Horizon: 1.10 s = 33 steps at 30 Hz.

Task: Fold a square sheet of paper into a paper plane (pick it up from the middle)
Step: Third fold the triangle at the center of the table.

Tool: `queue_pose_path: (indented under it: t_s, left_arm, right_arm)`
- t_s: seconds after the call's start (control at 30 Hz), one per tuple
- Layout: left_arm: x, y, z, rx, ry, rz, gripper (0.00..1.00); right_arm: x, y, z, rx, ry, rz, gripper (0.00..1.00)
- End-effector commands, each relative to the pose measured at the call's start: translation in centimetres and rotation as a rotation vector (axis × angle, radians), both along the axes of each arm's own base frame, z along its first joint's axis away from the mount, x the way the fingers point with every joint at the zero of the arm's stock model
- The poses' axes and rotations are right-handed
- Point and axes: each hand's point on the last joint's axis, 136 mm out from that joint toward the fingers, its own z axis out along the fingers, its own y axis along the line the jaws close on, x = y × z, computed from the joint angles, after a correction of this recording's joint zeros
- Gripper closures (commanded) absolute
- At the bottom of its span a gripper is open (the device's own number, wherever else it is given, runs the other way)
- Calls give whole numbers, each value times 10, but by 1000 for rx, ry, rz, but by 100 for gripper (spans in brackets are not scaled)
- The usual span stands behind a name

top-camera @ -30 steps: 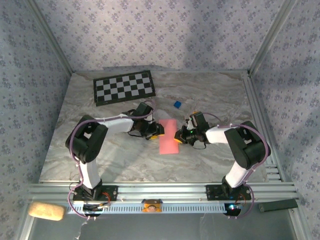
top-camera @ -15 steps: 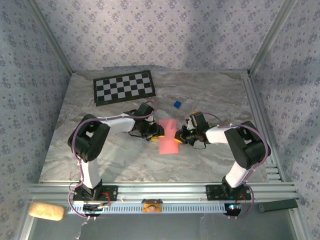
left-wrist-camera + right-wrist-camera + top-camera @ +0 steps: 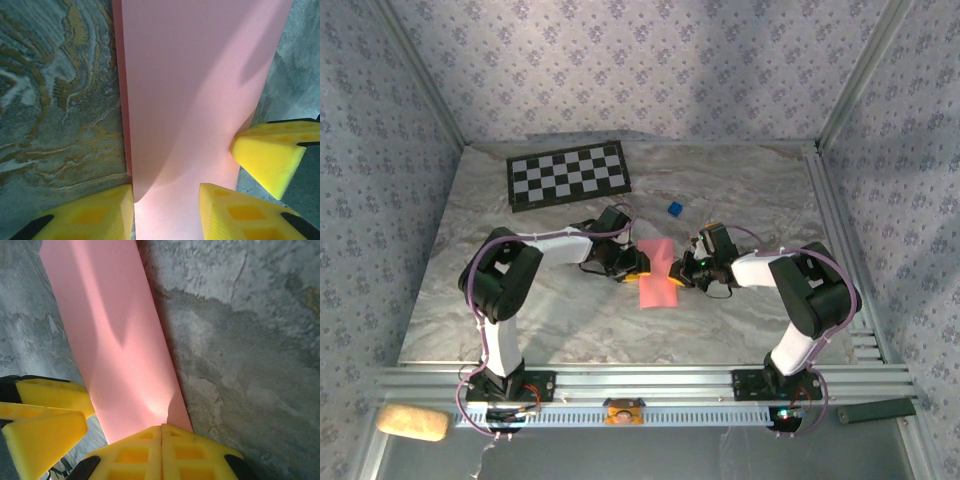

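A thin salmon-pink folded paper sheet lies mid-frame in the overhead view on the grey marbled tabletop. The right gripper is clenched on its right-hand edge; the left gripper straddles the opposite edge, fingers parted

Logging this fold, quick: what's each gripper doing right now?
Left gripper: open, jaws astride the paper.
Right gripper: shut on the paper's edge.

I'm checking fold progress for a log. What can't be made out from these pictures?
Top view: the paper is too small to show creases or layers.
Right wrist: the shut right gripper covers the paper's near end, so pinching or merely pressing is unclear.
Left wrist: the frame edges cut off the paper's ends.
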Motion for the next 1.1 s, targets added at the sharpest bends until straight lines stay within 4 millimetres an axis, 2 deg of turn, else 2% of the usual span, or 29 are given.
queue_pose_path:
  t_s: [0.0,0.2,0.5,0.63,0.83,1.07]
  left_arm:
    - [3,-9,7,-36,-17,-7,62]
    - [12,-20,17,-132,-35,22,59]
    - [20,-11,17,-119,-79,57,55]
    - [22,-11,17,-122,-79,65,56]
    - [17,-9,14,-117,-60,60,65]
    - [14,-5,10,-98,-47,63,82]
  right_arm:
    - [-22,-23,-38,-124,121,-50,93]
    - [-21,-23,-36,-122,116,-48,92]
    - [-21,-24,-36,-120,115,-51,92]
    - [-20,-23,-34,-117,114,-48,92]
    - [-20,-22,-33,-114,108,-46,92]
    - [-18,-21,-29,-104,98,-46,92]
